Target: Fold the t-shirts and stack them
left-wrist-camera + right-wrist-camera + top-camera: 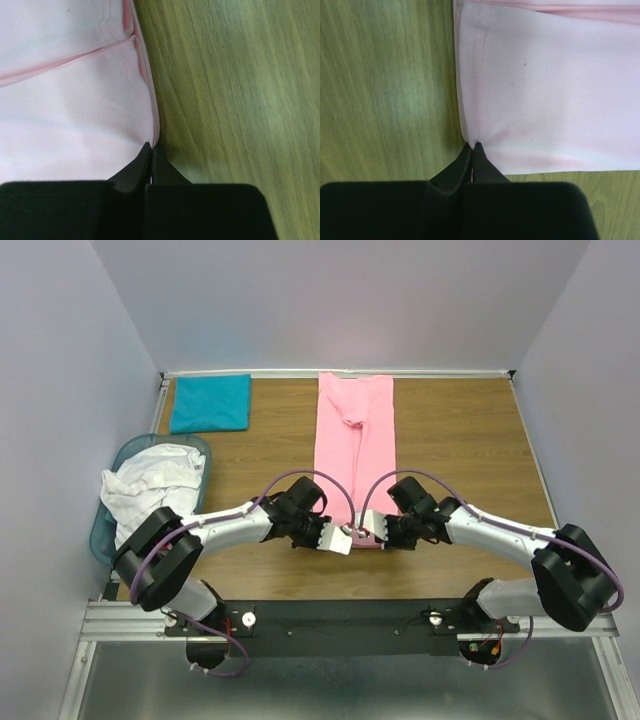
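left pincer (151, 148) | clamped on pink t-shirt (70, 115) near-left corner; right pincer (472, 145) | clamped on near-right corner

Wooden table (470, 440), pale lilac walls (350, 300)

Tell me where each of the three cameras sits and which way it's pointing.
Top view: high behind the robot, looking down at the table; the left arm and right arm show, meeting at the pink t-shirt.
Left wrist: on the left arm, looking along the shut left gripper at the shirt's edge.
Right wrist: likewise, the shut right gripper at a shirt corner.
Shared: all three see the pink t-shirt's near end.
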### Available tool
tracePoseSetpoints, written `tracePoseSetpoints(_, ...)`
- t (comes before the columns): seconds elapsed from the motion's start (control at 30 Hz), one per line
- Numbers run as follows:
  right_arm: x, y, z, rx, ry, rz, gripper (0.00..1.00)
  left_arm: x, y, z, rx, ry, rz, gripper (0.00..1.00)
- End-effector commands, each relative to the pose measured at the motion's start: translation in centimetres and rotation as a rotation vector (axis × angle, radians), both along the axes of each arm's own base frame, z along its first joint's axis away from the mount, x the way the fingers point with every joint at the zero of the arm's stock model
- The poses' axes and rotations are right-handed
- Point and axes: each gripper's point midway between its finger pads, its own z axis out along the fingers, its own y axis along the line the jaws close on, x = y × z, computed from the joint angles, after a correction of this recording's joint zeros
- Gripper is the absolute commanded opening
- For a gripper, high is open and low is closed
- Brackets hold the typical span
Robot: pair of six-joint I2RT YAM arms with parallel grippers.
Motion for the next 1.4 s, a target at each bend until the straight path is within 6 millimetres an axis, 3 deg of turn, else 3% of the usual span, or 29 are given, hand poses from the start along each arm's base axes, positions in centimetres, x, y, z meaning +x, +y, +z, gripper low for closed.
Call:
tracePoseSetpoints(0.0,-2.8,-2.0,0.4,-0.07,0.093,-0.029,0.01,-1.6,0.2,2.3,-0.004,0.046,-0.045,0.0)
tracePoseSetpoints(0.07,-3.1,-1.8,1.4,-0.046,0.099,-0.029,0.0,-2.5,0.1,3.3,-0.01,0.067,-0.075,0.0)
tracePoseSetpoints(0.17,-2.3,-1.4,2.7,-0.031,0.079,-0.058,0.01,-2.3,0.4,4.3,-0.005,0.067,-0.072,0.0)
tracePoseSetpoints(0.27,-1.0,-0.9,3.7,0.001,0.07,-0.087,0.01,-0.6,0.0,5.7,-0.039,0.074,-0.048,0.0)
tracePoseSetpoints(0.37,1.6,-0.5,5.5,0.028,0.016,-0.1,0.01,2.2,0.1,6.5,-0.051,0.036,-0.007,0.0)
tracePoseSetpoints(0.47,3.1,-0.5,5.8,0.026,0.002,-0.098,0.01,4.1,0.2,7.0,-0.056,0.007,0.005,0.0)
tracePoseSetpoints(0.63,7.6,-0.6,7.8,0.047,-0.054,-0.117,0.01,8.7,-0.1,8.3,-0.074,-0.054,0.039,0.0)
tracePoseSetpoints(0.7,8.9,-0.8,7.5,0.037,-0.049,-0.118,0.01,10.6,-0.3,9.4,-0.085,-0.096,0.05,0.0)
tracePoseSetpoints(0.73,9.9,-0.4,8.5,0.051,-0.071,-0.113,0.0,11.6,0.0,9.0,-0.073,-0.098,0.054,0.0)
tracePoseSetpoints(0.97,14.4,-0.8,9.3,0.043,-0.103,-0.112,0.0,17.3,0.4,10.3,-0.058,-0.149,0.071,0.0)
tracePoseSetpoints(1.37,20.8,-1.6,9.1,0.024,-0.12,-0.112,0.0,23.4,0.8,11.0,-0.05,-0.206,0.099,0.0)
